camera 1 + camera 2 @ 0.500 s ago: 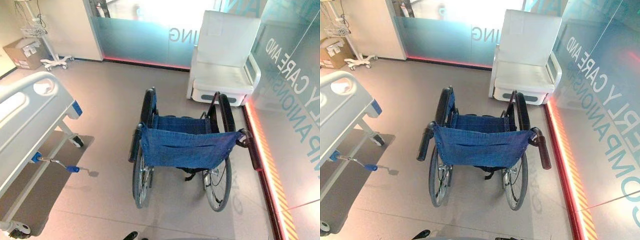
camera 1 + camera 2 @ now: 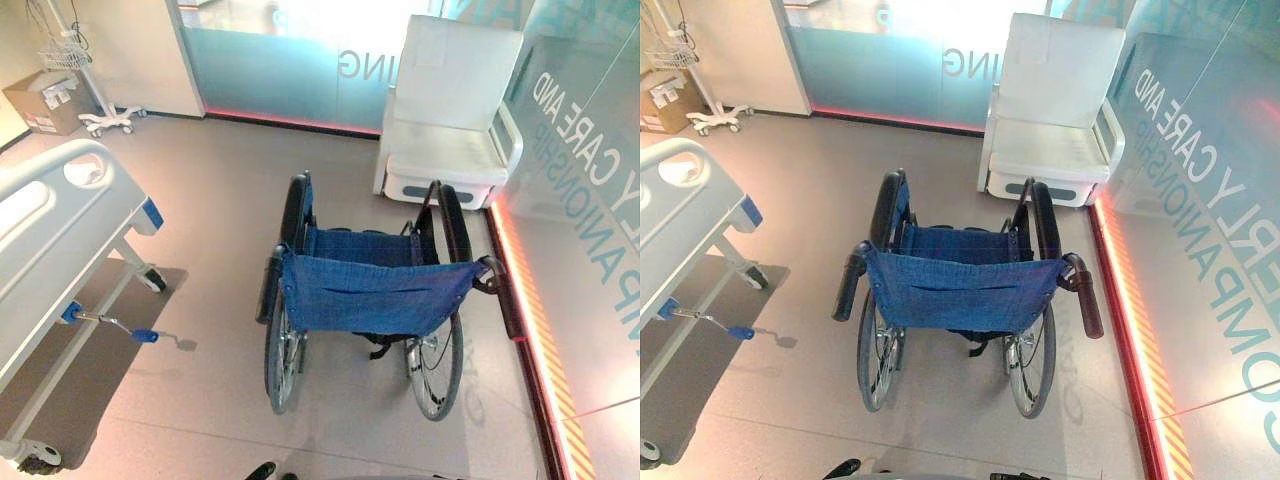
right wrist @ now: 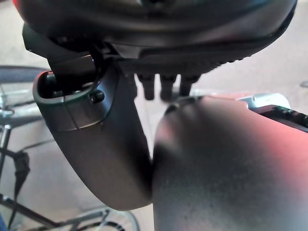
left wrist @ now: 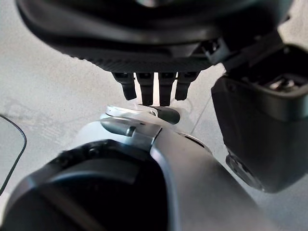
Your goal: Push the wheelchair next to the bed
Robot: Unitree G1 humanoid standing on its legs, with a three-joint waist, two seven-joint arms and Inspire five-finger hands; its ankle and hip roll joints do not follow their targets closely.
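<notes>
The grey floor [image 2: 220, 200] was the biggest thing, and it ran all the way to a frosted glass wall [image 2: 585, 190] on the right. A red light strip [image 2: 535, 340] glowed along the bottom of that wall. The bed [image 2: 60, 230], white with blue corners, stood at the left side on small wheels. A big white chair [image 2: 450, 110] sat at the far end, in the corner by the glass.

The wheelchair [image 2: 365, 295] had a blue cloth seat and back. It stood in the middle of the floor with its back to the robot. It was close to the glass wall and well apart from the bed. Bare floor lay between the wheelchair and the bed. A thin crank with a blue grip [image 2: 145, 336] stuck out from the bed's side into that gap. Far off in the left corner were a cardboard box [image 2: 45, 100] and a white stand on wheels [image 2: 100, 120].

The left hand [image 4: 154, 38] hung down over the floor, and its fingers [image 4: 166, 91] were loose and held nothing. The right hand [image 3: 168, 29] hung down the same way, with its fingers [image 3: 166, 86] loose, holding nothing. Neither hand touched the two dark push handles [image 2: 1087, 300]
</notes>
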